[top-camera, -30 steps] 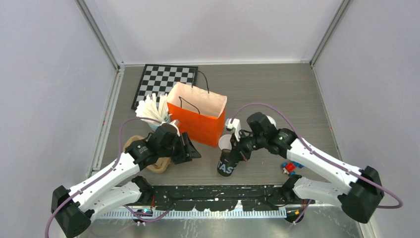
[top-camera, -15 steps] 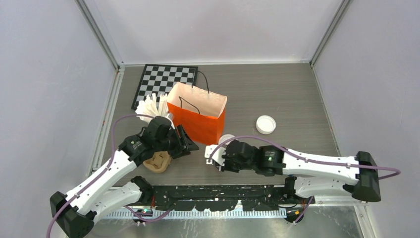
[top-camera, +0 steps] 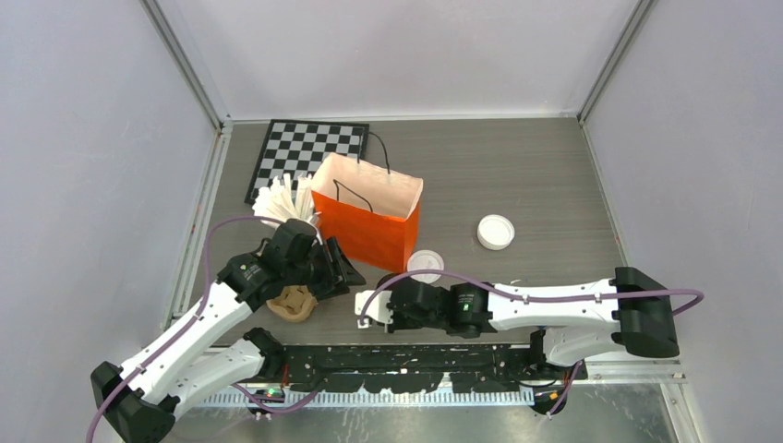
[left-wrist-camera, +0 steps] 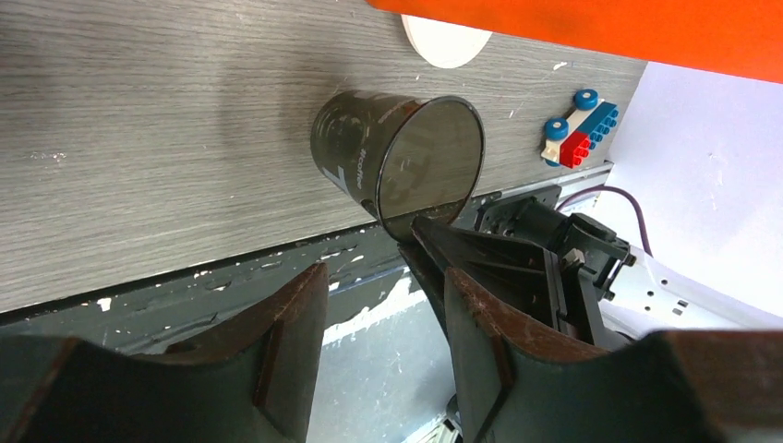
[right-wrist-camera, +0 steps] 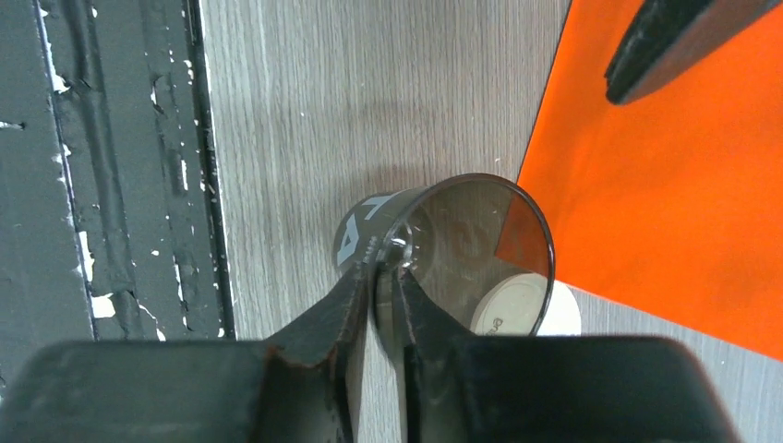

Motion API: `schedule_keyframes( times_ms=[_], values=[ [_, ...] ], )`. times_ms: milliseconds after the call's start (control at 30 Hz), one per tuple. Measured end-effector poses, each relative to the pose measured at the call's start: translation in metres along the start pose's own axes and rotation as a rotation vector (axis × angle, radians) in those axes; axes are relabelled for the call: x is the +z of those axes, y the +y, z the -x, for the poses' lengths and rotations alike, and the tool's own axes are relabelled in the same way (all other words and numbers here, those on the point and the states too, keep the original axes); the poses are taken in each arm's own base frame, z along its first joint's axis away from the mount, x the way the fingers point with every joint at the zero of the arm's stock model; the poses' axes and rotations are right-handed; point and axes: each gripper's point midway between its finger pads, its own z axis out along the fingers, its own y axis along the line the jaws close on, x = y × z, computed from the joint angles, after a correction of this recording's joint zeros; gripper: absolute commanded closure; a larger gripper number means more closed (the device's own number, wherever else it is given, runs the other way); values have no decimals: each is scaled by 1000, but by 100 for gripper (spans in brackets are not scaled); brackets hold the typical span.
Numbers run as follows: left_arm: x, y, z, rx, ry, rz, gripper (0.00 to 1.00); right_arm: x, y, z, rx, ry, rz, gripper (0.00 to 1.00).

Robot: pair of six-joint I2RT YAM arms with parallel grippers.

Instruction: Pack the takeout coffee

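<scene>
A dark see-through takeout coffee cup [right-wrist-camera: 434,245] with pale print stands upright on the wooden table, its mouth facing my right wrist camera. My right gripper [right-wrist-camera: 380,272] is slightly open around its rim, one finger inside and one outside. The left wrist view shows the same cup [left-wrist-camera: 369,152] between the orange paper bag [left-wrist-camera: 600,23] and the black rail. My left gripper [left-wrist-camera: 383,277] hangs open and empty above it, left of the bag [top-camera: 369,221]. A white lid [top-camera: 426,265] lies at the bag's foot and another lid [top-camera: 496,232] lies farther right. From above, my right gripper [top-camera: 379,303] hides the cup.
A checkerboard [top-camera: 309,152] lies at the back left. A light-blue cup of white sticks [top-camera: 286,208] stands beside the bag. A tan object [top-camera: 294,303] sits under my left arm. A toy brick car [left-wrist-camera: 577,129] lies near the rail [top-camera: 406,360].
My right arm has swung left and low along the near edge. My left gripper has drawn back slightly towards the bag.
</scene>
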Motion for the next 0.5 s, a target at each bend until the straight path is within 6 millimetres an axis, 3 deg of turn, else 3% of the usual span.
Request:
schedule_keyframes(
  times_ms=[67,167,400,500],
  values=[
    [0,1,0,1,2,3,49,0,3,4,-1,-11,1,60],
    [0,2,-1,5,4,5,48,-5,4,7,6,-22,-5,54],
    [2,-4,0,24,13,-20,47,-38,-6,17,108,-83,-48,53],
    [4,-7,0,27,15,-28,47,-60,-19,24,261,-137,-118,53]
  ],
)
